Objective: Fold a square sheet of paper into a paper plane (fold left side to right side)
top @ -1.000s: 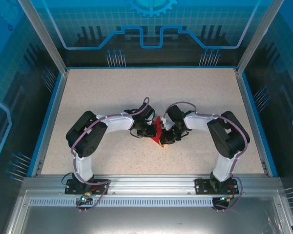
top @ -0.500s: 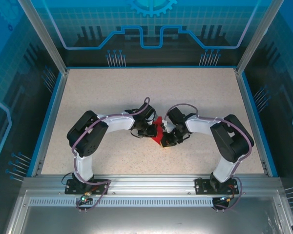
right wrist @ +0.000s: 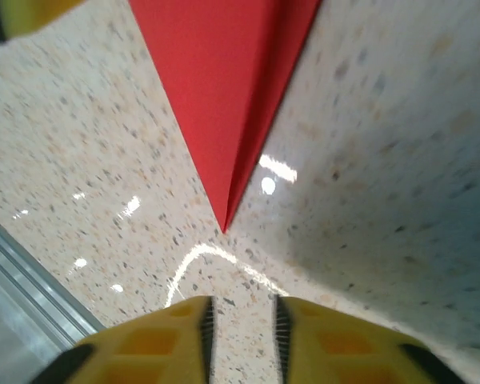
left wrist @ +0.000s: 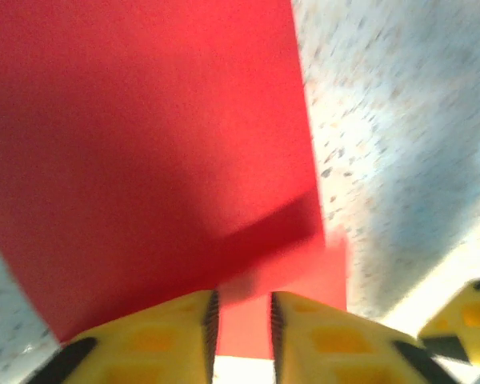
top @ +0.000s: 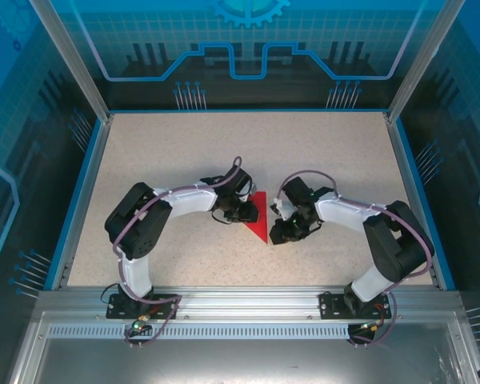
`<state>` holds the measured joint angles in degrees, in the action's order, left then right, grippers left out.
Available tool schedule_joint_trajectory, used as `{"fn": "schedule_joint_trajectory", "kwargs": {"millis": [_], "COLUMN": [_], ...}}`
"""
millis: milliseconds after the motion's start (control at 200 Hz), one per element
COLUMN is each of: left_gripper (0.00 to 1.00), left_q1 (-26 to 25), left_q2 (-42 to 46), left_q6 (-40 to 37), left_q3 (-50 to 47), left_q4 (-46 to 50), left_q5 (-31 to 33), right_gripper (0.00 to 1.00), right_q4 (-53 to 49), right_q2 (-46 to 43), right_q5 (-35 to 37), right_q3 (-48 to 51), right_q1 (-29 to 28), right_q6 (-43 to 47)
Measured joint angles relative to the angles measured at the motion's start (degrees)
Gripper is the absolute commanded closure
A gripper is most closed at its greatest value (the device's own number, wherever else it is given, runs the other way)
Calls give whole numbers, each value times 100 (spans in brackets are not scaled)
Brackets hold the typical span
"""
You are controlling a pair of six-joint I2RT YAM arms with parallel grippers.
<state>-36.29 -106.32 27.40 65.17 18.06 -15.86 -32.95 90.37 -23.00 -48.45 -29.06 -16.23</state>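
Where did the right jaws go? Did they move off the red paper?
Yes. The right jaws backed rightward, toward the table's right blue rim, off the red paper.

Paper plane (top: 259,218) flat on table (top: 160,152), tip toward near edge.

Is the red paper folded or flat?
Folded. The red paper is a pointed triangle, not a square; the right wrist view shows layered edges at its tip.
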Motion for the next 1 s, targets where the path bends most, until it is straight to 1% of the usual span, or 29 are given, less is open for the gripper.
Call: {"fn": "schedule_joint_trajectory", "kwargs": {"millis": [70, 185, 250, 330, 390, 535, 710, 900, 1000], "left_gripper": [60, 48, 46, 44, 43, 42, 42, 46, 49], "left_q1": [140, 378, 494, 590, 621, 625, 625, 625, 623], "left_q2": [310, 898, 1128, 1211, 1202, 1117, 848, 509, 424], "left_q6": [76, 214, 321, 444, 573, 824, 1071, 1292, 1340], "left_q3": [-37, -275, -461, -706, -885, -1172, -1198, -1198, -1198], "left_q4": [-44, -170, -216, -313, -358, -481, -905, -1335, -1434], "left_q5": [-7, -4, -7, -44, -57, -208, -511, -817, -916], "right_gripper": [52, 48, 48, 48, 51, 53, 54, 54, 52], "right_q4": [101, 415, 597, 813, 925, 1040, 1049, 1012, 1012], "right_q2": [-13, 26, 160, 400, 601, 1005, 1047, 1047, 999], "right_q5": [-15, -68, -160, -273, -345, -398, -199, 57, 168], "right_q3": [-168, -385, -516, -656, -745, -938, -975, -975, -949], "right_q1": [144, 245, 247, 247, 249, 249, 249, 249, 249], "right_q6": [144, 304, 372, 435, 472, 501, 542, 586, 584]}}
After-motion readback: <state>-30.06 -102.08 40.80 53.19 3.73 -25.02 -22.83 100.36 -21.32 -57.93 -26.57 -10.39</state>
